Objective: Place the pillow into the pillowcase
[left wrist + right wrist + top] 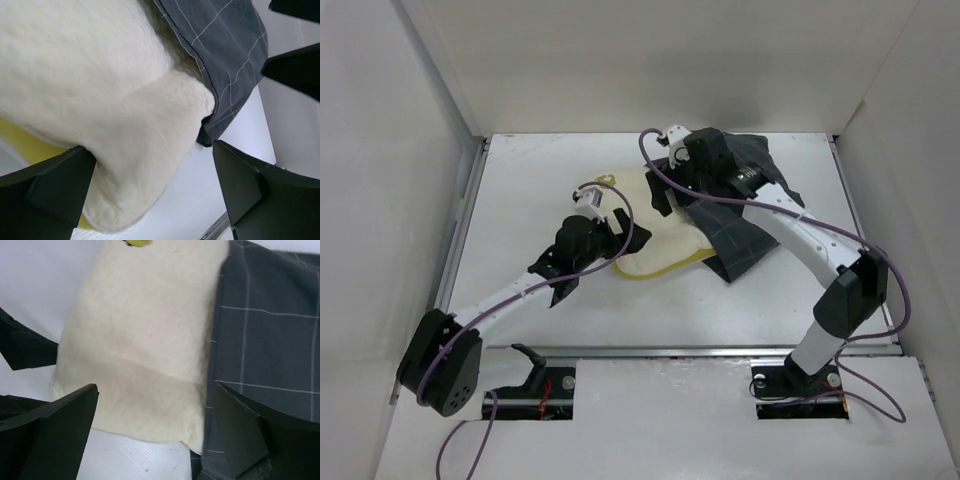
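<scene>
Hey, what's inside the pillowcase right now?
One end of the pillow is tucked under the open hem of the pillowcase; the rest sticks out. The grey fabric hides how far in it reaches.

We see the pillow [145,340] lying on the white table [40,285], its right side slipping under the edge of the pillowcase [270,355]. Our right gripper [155,387] hangs over where the pillow meets the pillowcase, jaws spread wide and holding nothing.

No writing, label, brand or number can be read on the pillow [100,75] or the pillowcase [220,40].
</scene>
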Robot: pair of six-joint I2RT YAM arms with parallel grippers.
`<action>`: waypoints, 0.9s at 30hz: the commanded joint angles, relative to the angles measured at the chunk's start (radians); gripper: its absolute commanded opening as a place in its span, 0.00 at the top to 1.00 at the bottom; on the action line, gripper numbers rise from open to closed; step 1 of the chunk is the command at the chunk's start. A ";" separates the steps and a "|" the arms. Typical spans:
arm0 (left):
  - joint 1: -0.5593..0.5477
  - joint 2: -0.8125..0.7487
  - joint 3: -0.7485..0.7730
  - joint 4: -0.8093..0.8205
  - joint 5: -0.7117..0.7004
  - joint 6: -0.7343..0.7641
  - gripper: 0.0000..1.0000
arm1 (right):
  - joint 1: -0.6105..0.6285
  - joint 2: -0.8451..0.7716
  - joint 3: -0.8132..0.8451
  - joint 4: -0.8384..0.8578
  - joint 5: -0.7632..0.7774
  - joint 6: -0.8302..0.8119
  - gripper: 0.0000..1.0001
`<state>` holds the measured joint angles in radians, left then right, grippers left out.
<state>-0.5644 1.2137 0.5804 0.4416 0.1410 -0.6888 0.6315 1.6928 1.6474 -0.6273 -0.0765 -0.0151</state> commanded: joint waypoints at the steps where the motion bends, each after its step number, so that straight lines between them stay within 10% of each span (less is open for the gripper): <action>1: -0.009 -0.109 0.076 -0.106 -0.043 0.015 0.00 | 0.054 0.013 0.006 0.025 0.014 -0.019 0.00; 10: -0.019 -0.608 0.045 -0.624 -0.584 -0.199 0.00 | 0.211 0.356 0.222 -0.044 0.141 0.024 0.00; 15: -0.019 -0.764 0.026 -0.767 -0.653 -0.247 0.00 | 0.211 0.536 0.293 -0.068 0.211 0.037 0.04; 17: -0.019 -0.787 0.026 -0.776 -0.653 -0.258 0.00 | 0.211 0.553 0.302 -0.068 0.225 0.038 0.98; 27: -0.019 -0.571 0.026 -0.566 -0.500 -0.143 0.00 | 0.001 0.015 0.321 0.089 0.276 0.006 1.00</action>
<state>-0.5766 0.5785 0.6006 -0.2379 -0.4355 -0.8791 0.7570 1.9228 1.8568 -0.6380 0.1711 -0.0044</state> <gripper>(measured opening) 0.997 0.096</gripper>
